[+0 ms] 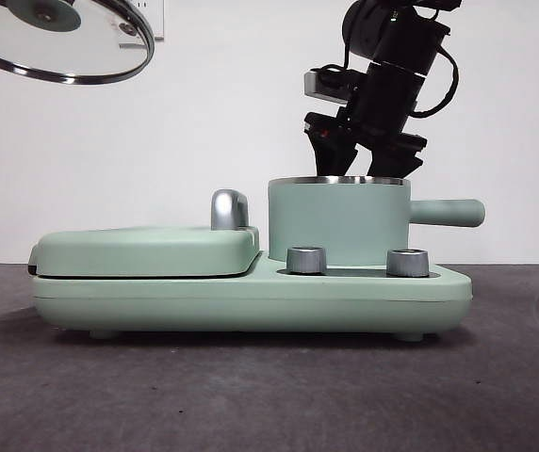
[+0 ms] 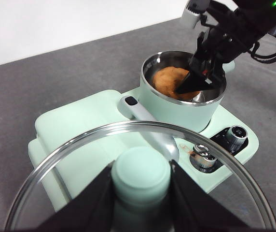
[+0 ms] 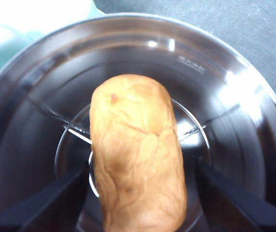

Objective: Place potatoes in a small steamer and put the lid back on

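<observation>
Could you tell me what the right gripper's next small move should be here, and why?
Probably lift the right gripper straight up out of the small steamer. The potato already lies inside on the wire rack, and the jaws stand apart on either side of it without visibly pinching. The left gripper holds the lid up and off to the side, so the pot mouth must be cleared first.

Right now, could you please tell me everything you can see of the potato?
The potato is an orange-brown oval with rough, cracked skin. It sits inside the small steamer, lying over a wire rack on the shiny steel floor. The right claw straddles it, jaws spread either side; whether they touch it is unclear.
</observation>
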`<state>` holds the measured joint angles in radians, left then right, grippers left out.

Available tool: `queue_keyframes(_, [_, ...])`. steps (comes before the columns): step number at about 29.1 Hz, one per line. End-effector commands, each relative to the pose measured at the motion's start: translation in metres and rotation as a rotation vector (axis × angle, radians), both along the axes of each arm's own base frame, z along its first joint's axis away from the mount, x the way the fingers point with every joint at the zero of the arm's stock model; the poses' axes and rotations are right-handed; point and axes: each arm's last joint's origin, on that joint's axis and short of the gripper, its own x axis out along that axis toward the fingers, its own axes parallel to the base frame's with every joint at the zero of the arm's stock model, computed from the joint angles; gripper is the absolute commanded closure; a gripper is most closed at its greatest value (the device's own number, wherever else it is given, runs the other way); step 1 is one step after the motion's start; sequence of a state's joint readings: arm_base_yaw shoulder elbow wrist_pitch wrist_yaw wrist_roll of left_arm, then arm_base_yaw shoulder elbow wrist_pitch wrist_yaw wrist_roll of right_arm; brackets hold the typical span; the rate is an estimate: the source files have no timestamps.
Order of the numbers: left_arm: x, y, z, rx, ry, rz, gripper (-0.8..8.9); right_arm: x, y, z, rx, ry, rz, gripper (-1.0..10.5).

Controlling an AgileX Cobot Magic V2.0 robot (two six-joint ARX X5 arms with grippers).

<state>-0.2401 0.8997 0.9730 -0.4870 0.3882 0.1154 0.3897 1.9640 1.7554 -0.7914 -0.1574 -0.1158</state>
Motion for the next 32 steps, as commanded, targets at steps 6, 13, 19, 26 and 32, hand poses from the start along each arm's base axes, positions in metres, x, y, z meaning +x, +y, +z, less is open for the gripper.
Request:
queue_keyframes(6, [-0.001,0.0,0.01,-0.006,-0.064,-0.006,8.0,-0.063,-0.024,0.103,0.07,-0.179,0.014,5.9])
queue_keyframes(13, [-0.001,0.0,0.01,-0.003,-0.068,-0.009,8.0,-0.168,-0.081,0.162,0.138,-0.38,-0.039,5.9])
queue_keyframes(19, [-0.001,0.0,0.01,0.001,-0.074,-0.012,8.0,-0.237,-0.109,0.135,0.162,-0.462,-0.062,5.9])
queue_keyframes(26, [0.0,-0.001,0.012,-0.011,-0.092,-0.028,8.0,-0.288,-0.126,0.086,0.169,-0.46,-0.071,6.0])
queue_keyframes(32, [0.0,-0.006,0.016,-0.027,-0.133,-0.062,8.0,-0.311,-0.134,0.068,0.209,-0.476,-0.095,6.0])
